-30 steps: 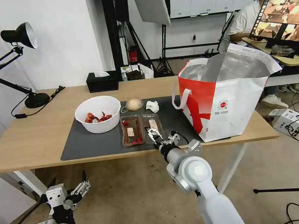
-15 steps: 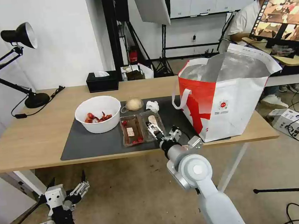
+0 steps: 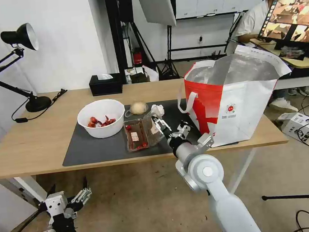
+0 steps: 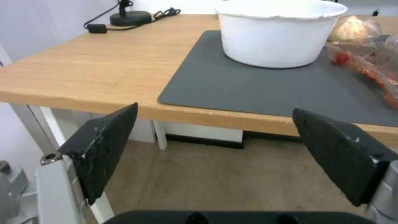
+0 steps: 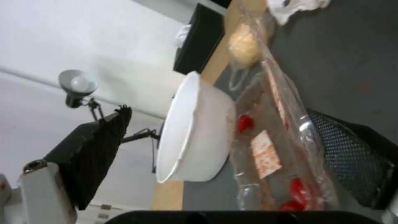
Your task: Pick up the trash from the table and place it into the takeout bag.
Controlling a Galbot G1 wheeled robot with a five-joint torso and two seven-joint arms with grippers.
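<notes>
On the table (image 3: 37,140), the dark mat (image 3: 92,148) carries the trash. A white bowl (image 3: 101,117) with red scraps stands at the left. A beige lump (image 3: 138,107) and a crumpled tissue (image 3: 157,109) lie behind the clear tray (image 3: 139,134). My right gripper (image 3: 160,124) is open at the tray's right side. In the right wrist view one of its fingers (image 5: 352,168) lies under the tray (image 5: 286,149), which tilts up on that side. The takeout bag (image 3: 232,98) stands open to the right. My left gripper (image 3: 80,196) is held open in front of the table's front edge.
A black tissue box (image 3: 105,84) and a black desk lamp (image 3: 34,101) stand along the table's back and left. The left wrist view looks forward over the table edge (image 4: 83,96) to the bowl (image 4: 278,37). Cables and a stand lie on the floor at right.
The right gripper has moved mostly straight up, and the tray's right half has risen off the mat into a tilt. The left arm has hardly moved.
</notes>
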